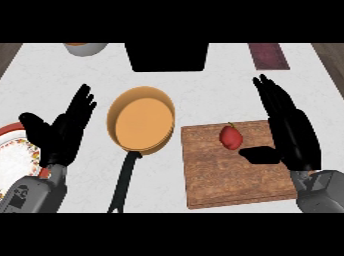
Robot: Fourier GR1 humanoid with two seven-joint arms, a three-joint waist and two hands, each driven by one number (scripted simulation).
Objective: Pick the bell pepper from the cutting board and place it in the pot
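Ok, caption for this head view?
Open right hand beside the red bell pepper on the cutting board; pot waiting left.

Cutting board (234,175) rough grainy wood; bell pepper (231,137) glossy red; counter (227,95) pale marbled stone look; plate (1,160) patterned glazed ceramic.

I see my left robot hand (57,132) open at lower left, fingers straight and up; my right robot hand (289,127) open too, fingers extended forward, thumb jutting inward; grey forearms below both.
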